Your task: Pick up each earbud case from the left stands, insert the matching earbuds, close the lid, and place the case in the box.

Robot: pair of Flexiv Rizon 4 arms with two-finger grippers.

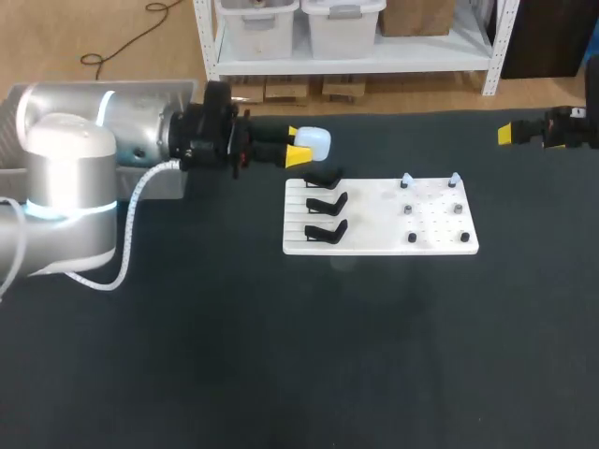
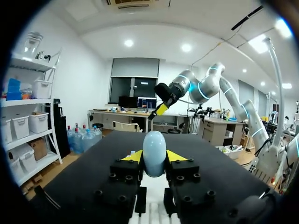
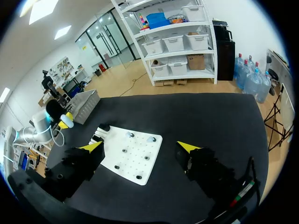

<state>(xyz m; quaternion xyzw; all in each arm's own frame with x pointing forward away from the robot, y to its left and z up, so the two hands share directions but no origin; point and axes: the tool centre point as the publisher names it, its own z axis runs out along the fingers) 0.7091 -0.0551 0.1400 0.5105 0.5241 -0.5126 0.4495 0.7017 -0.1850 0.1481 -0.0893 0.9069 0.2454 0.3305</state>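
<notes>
While my left gripper (image 1: pixel 298 146) sits just off the far left corner of the white board (image 1: pixel 440 245), its fingers are clamped on the pale earbud case (image 1: pixel 315 142) from both sides. In the left wrist view, the case's long axis runs crosswise to the squeeze, and its rounded end reaches out past the yellow tips. Three black stands (image 1: pixel 327 202) line the board's left side. My right gripper (image 3: pixel 140 147) hangs well apart at the table's right, jaws spread wide and holding nothing.
</notes>
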